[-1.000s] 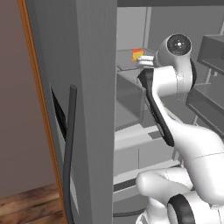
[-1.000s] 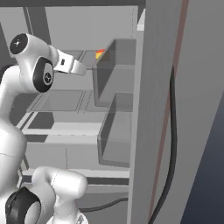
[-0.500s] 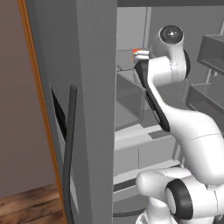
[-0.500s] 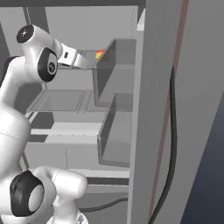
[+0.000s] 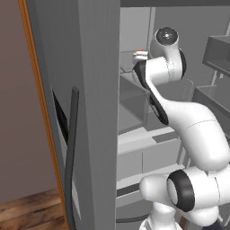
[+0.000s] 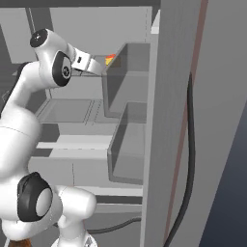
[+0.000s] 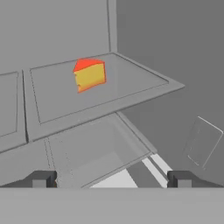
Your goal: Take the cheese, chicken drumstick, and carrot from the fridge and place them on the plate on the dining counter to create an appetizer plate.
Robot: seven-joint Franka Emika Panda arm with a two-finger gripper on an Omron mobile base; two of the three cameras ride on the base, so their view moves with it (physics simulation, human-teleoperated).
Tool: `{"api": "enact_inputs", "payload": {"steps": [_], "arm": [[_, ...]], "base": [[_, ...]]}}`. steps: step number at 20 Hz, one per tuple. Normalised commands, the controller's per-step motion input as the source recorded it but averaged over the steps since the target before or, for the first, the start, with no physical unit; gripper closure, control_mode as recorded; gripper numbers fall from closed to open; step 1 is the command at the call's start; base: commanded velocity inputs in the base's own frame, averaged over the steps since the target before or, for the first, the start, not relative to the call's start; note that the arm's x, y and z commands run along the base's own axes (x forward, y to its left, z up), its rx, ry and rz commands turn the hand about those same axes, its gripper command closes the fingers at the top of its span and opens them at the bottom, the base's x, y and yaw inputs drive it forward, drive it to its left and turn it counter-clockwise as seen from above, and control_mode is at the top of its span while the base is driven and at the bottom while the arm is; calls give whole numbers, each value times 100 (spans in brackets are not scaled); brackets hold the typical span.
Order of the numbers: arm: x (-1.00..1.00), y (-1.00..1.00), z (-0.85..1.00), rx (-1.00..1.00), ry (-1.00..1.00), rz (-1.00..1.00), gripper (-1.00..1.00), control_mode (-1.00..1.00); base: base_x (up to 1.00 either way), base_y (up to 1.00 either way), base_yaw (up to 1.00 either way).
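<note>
The cheese [image 7: 89, 75], an orange-yellow wedge with a red rind side, sits on an upper grey shelf [image 7: 135, 85] inside the fridge [image 5: 90, 90]. In the hand view my gripper [image 7: 111, 179] stands open, and the wedge lies ahead of it and up to the left, well beyond the fingertips [image 7: 41, 178]. From the right base view the gripper [image 6: 99, 69] reaches into the fridge just short of the cheese [image 6: 110, 60]. The left base view shows a red sliver of the cheese [image 5: 140, 52] beside the hand. Nothing is between the fingers.
The open fridge door [image 6: 178, 120] stands at my right with two grey door bins [image 6: 128, 72]. Its dark cable-like handle [image 6: 189, 144] runs down it. A lower shelf and a drawer [image 7: 96, 153] lie below the cheese shelf. Another door with a dark handle [image 5: 69, 148] is at the left.
The arm has lifted and swung further into the fridge toward the cheese shelf. The jaws have stayed open and the cheese has not moved.
</note>
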Motion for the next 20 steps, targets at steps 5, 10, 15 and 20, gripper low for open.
{"api": "enact_inputs", "payload": {"steps": [5,10,15,20], "arm": [[40,0,0,0,2,-6,-100,-100],[35,0,8,0,9,-8,-100,-100],[29,0,17,0,13,-9,-100,-100],[28,0,6,2,7,-8,-100,-100]], "base": [[0,0,0],[0,0,0],[0,0,0],[0,0,0]]}}
